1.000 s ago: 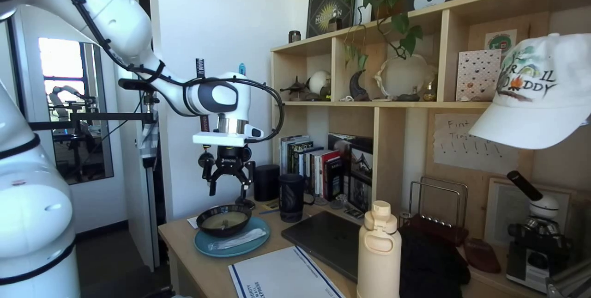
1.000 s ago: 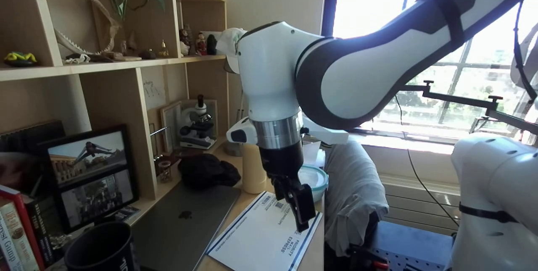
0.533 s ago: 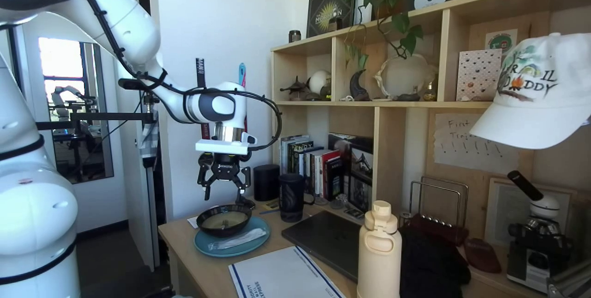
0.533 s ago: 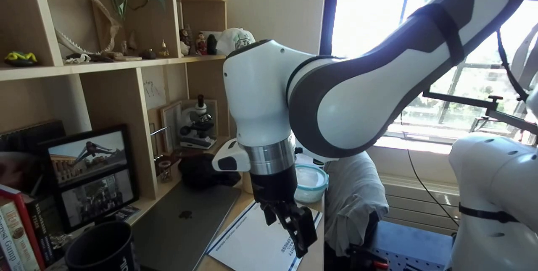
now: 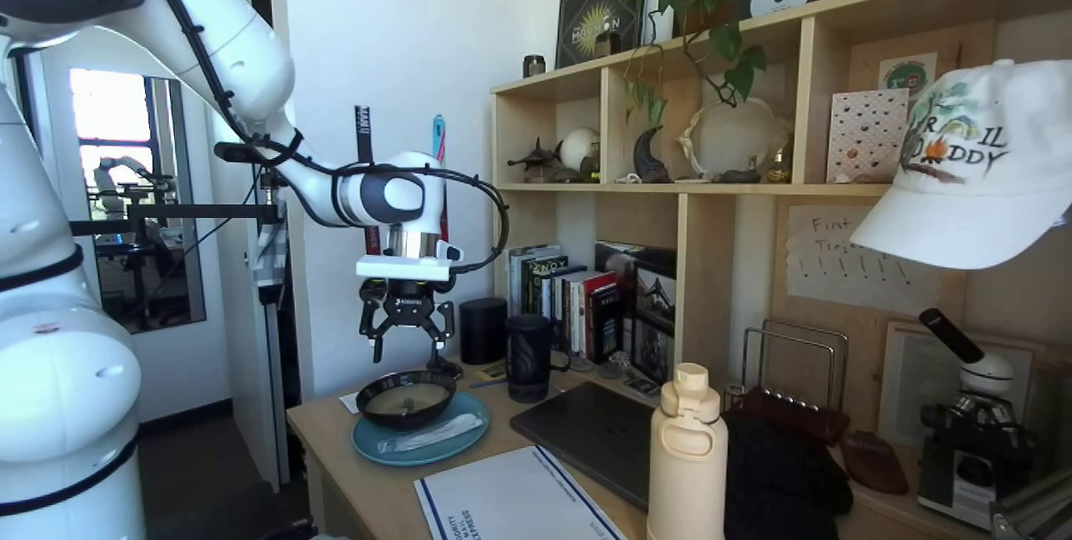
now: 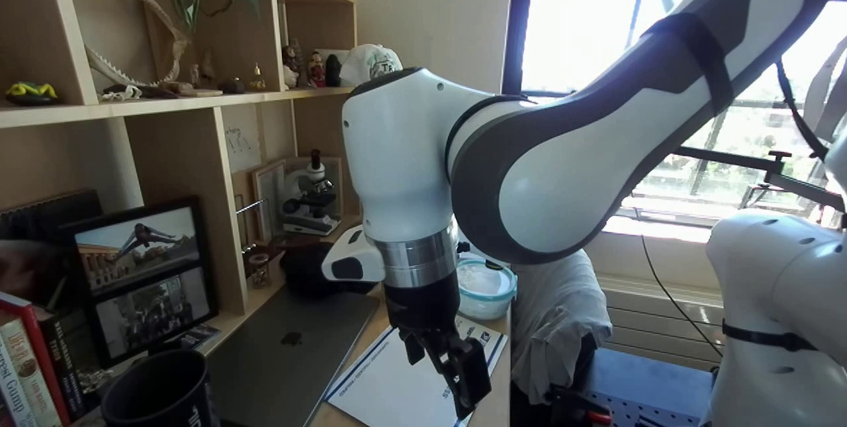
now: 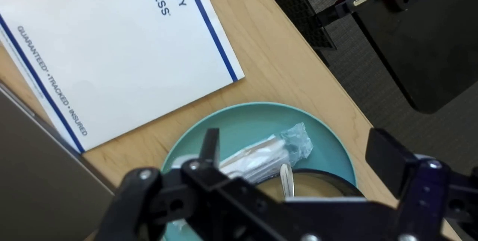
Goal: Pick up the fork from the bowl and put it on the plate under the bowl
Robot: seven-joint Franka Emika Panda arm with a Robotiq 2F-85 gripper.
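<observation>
My gripper point(image 5: 408, 350) points down with its fingers point(image 7: 388, 162) spread wide, and I have hold of nothing. In an exterior view it hangs at twelve o'clock from the bowl point(image 5: 402, 420), above the rim and apart from it; whether I am straight over the bowl, I cannot tell from there. There too the bowl sits on the plate point(image 5: 452, 450), toward the plate's eleven o'clock.

The fork point(image 7: 287, 181) is in the bowl: in the wrist view its handle shows, pointing to twelve o'clock and reaching just past the rim, while the body of my gripper hides the rest of it and much of the bowl. A clear packet point(image 7: 261, 155) lies on the plate just beside the bowl, slanting from eight o'clock up to two. In the wrist view one of my fingers shows against the plate and the other outside its edge, between two and three o'clock.

In the same view, from the plate, the envelope point(image 7: 115, 58) lies on the desk point(image 7: 269, 58) between ten and eleven o'clock, near the plate and apart from it, and the laptop point(image 7: 41, 181) lies at nine. In an exterior view the cup point(image 5: 528, 364) stands at the plate's two o'clock, and the bottle point(image 5: 688, 465) stands upright at three, well apart, past the laptop. In an exterior view a round tub point(image 6: 486, 304) stands at one o'clock from the envelope, with my fingers showing in front of the envelope.
</observation>
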